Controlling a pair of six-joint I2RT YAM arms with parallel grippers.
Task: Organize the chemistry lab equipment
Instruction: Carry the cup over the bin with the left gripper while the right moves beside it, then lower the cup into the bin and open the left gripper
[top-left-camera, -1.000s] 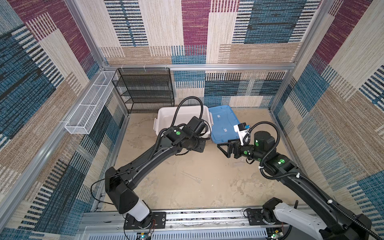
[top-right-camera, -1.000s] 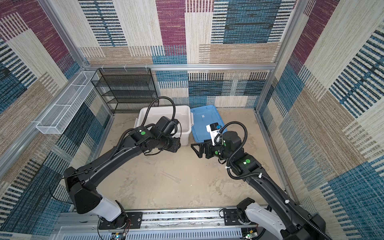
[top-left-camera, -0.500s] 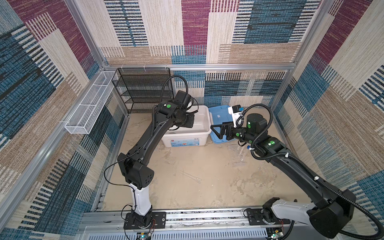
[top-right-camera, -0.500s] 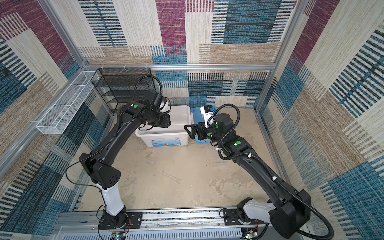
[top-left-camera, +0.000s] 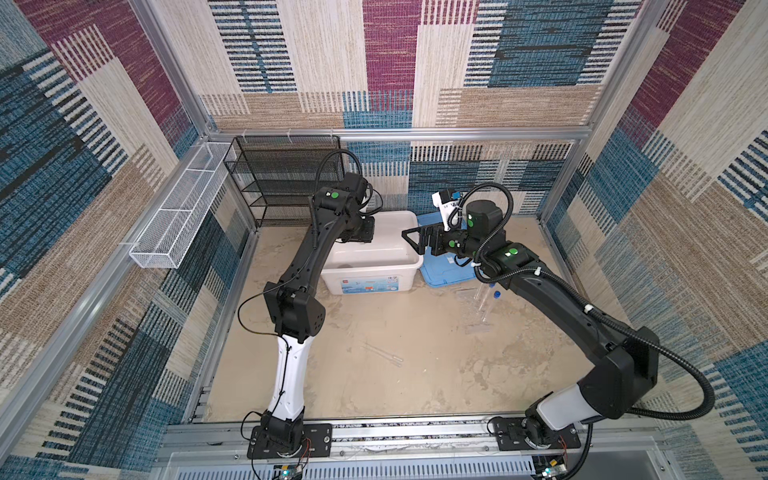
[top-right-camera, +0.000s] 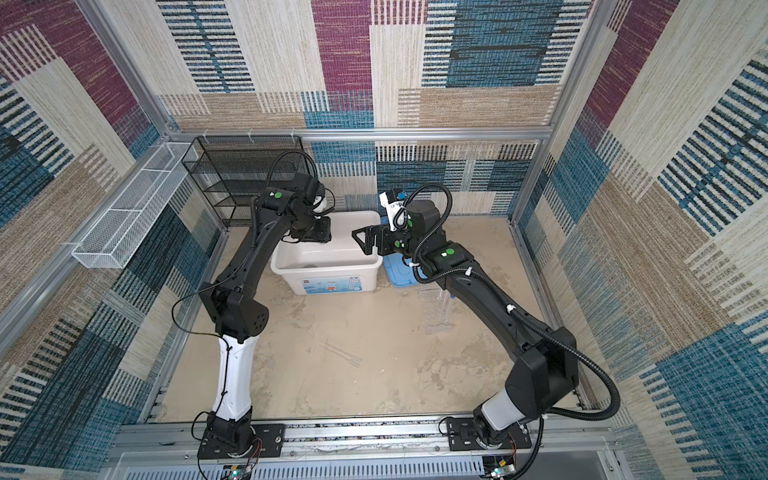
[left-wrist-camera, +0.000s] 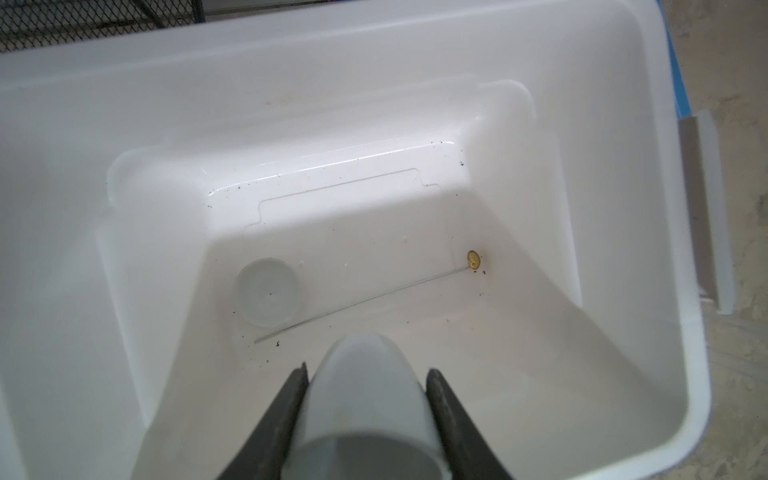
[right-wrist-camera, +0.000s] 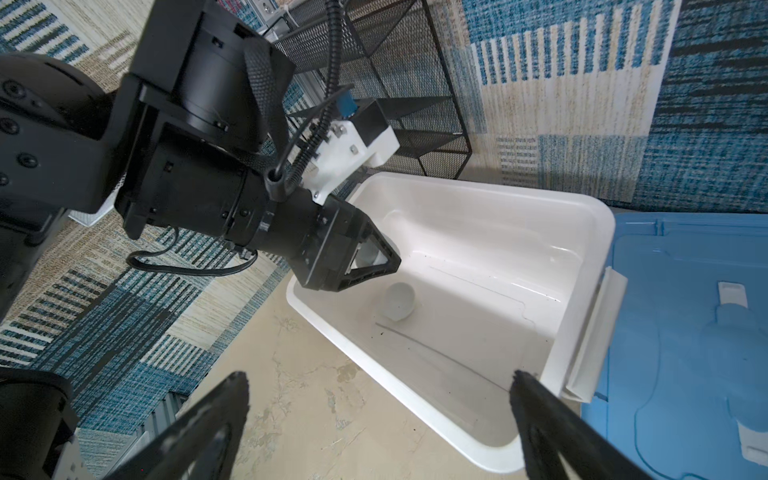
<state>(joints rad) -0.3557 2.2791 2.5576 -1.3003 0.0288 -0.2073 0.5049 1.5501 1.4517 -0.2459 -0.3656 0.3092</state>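
Inside patchwork woven-carpet walls (top-left-camera: 374, 62), over the scuffed sandy tabletop (top-left-camera: 415, 386), the left gripper (left-wrist-camera: 365, 376) was clamped on a small white round dish (left-wrist-camera: 365, 419) above the far white plastic bin (top-left-camera: 374, 286), the right gripper (top-left-camera: 417, 242) gaped beside it, and clear blue-capped tubes (top-left-camera: 484, 307) lay right.

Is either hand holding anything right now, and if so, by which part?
The left hand grips a small white dish across its side wall; the right hand is open and empty.

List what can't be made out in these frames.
Held dish: blurred, cut by frame edge in left wrist view; left gripper hides it in both top views.
Tubes: clear, right arm overlaps them in both top views; count unclear.
Droppers: too faint in both top views to count.
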